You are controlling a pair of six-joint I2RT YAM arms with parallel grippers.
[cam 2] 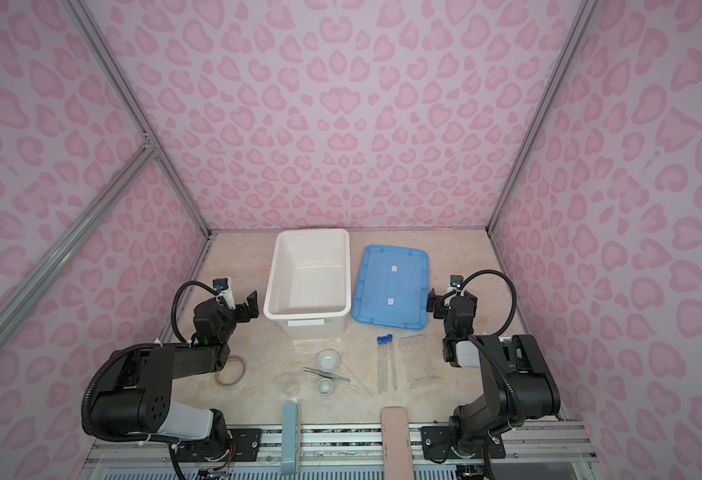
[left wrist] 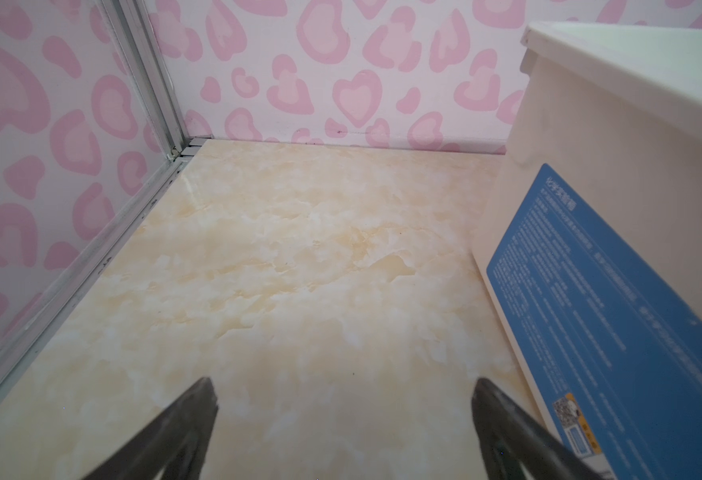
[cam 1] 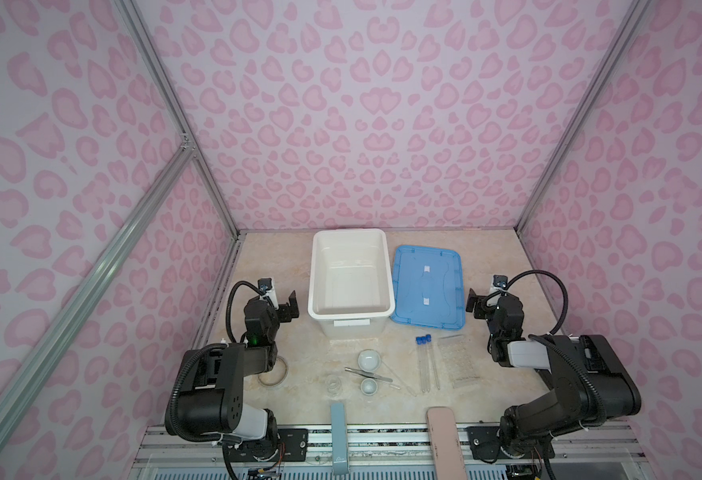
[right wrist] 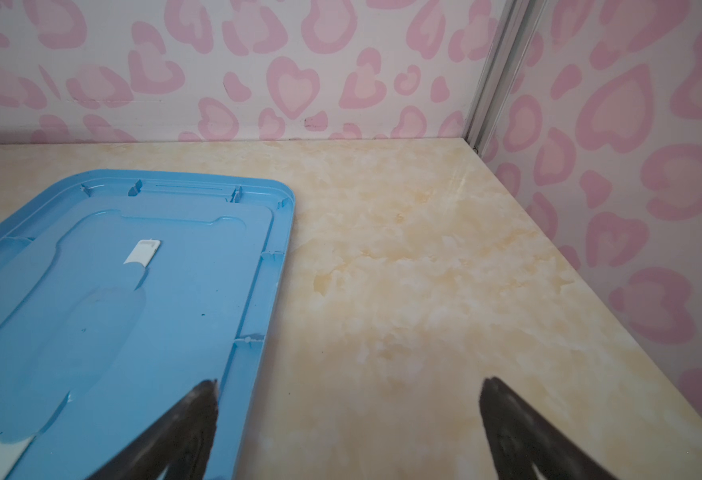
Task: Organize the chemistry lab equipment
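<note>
The chemistry lab equipment lies at the table's front middle in both top views. There are two white round dishes (cam 1: pixel 369 360) (cam 1: pixel 369 386), metal tweezers (cam 1: pixel 368 374) between them, a tiny glass cup (cam 1: pixel 334 384), thin clear rods (cam 1: pixel 399 380) and blue-capped tubes (cam 1: pixel 426 361) (cam 2: pixel 386 361). My left gripper (cam 1: pixel 291 307) (left wrist: pixel 345 390) hangs open and empty left of the white tub (cam 1: pixel 350 278) (left wrist: pixel 569 166). My right gripper (cam 1: pixel 474 301) (right wrist: pixel 349 390) is open and empty at the right edge of the blue lid (cam 1: pixel 428 286) (right wrist: pixel 133 291).
A clear dimpled plate (cam 1: pixel 459 361) lies right of the tubes. A clear ring (cam 1: pixel 272 372) sits partly under the left arm. A grey-blue bar (cam 1: pixel 337 436) and a pink bar (cam 1: pixel 442 440) stick over the front edge. Pink patterned walls close in three sides.
</note>
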